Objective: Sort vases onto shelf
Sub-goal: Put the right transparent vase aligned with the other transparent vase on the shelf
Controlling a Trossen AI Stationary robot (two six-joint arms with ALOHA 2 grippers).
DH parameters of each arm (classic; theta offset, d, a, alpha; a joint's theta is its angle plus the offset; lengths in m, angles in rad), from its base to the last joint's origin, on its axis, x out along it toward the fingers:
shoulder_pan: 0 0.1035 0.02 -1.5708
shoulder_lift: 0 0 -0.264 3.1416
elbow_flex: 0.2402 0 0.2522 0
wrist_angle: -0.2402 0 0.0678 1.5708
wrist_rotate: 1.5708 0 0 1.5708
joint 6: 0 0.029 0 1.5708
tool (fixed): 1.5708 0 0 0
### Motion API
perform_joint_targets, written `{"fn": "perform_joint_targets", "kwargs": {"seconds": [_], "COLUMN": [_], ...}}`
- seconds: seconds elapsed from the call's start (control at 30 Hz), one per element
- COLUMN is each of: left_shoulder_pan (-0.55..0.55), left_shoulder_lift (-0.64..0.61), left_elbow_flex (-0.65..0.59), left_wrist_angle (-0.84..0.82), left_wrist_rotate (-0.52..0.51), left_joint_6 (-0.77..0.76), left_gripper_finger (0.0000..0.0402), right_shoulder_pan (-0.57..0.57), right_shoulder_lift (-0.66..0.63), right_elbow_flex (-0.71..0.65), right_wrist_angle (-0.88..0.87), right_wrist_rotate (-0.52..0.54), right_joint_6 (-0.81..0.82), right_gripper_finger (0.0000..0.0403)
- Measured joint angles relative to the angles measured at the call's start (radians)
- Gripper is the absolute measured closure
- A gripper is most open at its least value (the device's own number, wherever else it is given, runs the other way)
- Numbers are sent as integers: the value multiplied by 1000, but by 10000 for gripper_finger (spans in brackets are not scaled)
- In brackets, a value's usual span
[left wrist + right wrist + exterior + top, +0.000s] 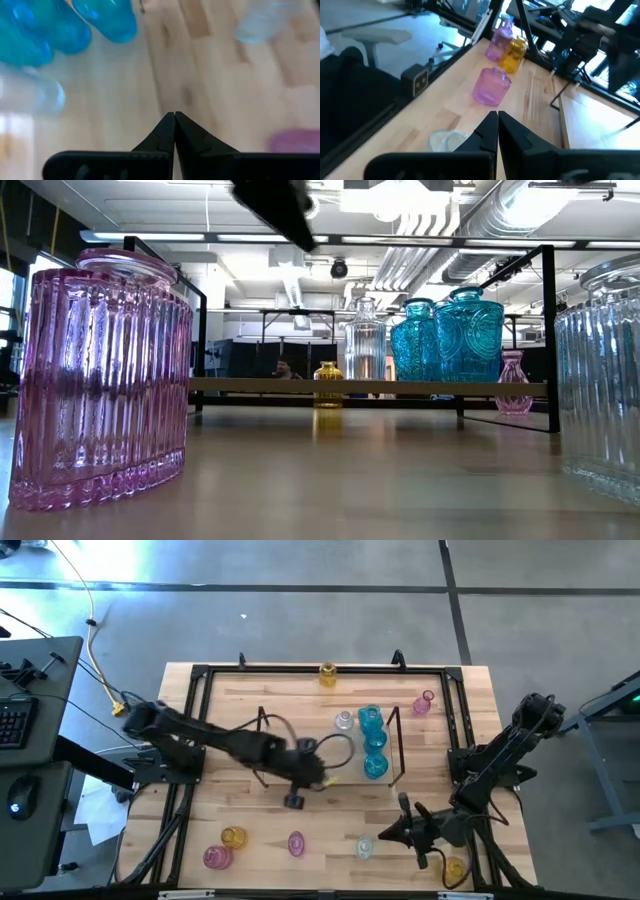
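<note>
Overhead, three cyan-blue glass vases and a clear one stand on the light-wood wire-framed shelf; left gripper near it, clenched empty; right gripper likewise, beside a near clear vase.

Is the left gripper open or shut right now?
Shut and empty. In the left wrist view the left gripper has its jaws pressed together at the tips, with nothing between them, above the shelf.

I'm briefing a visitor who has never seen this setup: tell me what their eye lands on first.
First the cluster of cyan-blue vases standing in a row on the shelf at mid-table, a clear vase beside them. Next the left gripper, jaws shut and empty, at the shelf's near edge. Loose pink vases and amber ones dot the table's near edge, where the right gripper waits, also shut.
</note>
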Motion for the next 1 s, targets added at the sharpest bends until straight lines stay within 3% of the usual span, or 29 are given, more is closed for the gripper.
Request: {"fn": "perform_joint_targets", "kwargs": {"seconds": [0.27,0.57,0.87,1.0], "left_shoulder_pan": [-214,-394,-419,-417], "left_shoulder_lift": [-175,-203,-198,-198], "left_elbow_flex": [-30,-30,-33,-102], "left_wrist_angle": [-225,-408,-389,-187], "left_wrist_rotate": [-3,-42,-187,-191], "left_joint_6": [-272,-539,-553,-450], "left_gripper_finger": [402,400,375,389], "right_shoulder_pan": [-10,-10,-10,0], "right_shoulder_lift": [0,-1,-1,-1], "right_elbow_flex": [0,0,0,35], "right_wrist_angle": [2,-1,-1,-65], "right_wrist_rotate": [1,1,1,4], "right_joint_6": [-6,-6,48,75], "right_gripper_finger": [403,403,403,402]}}
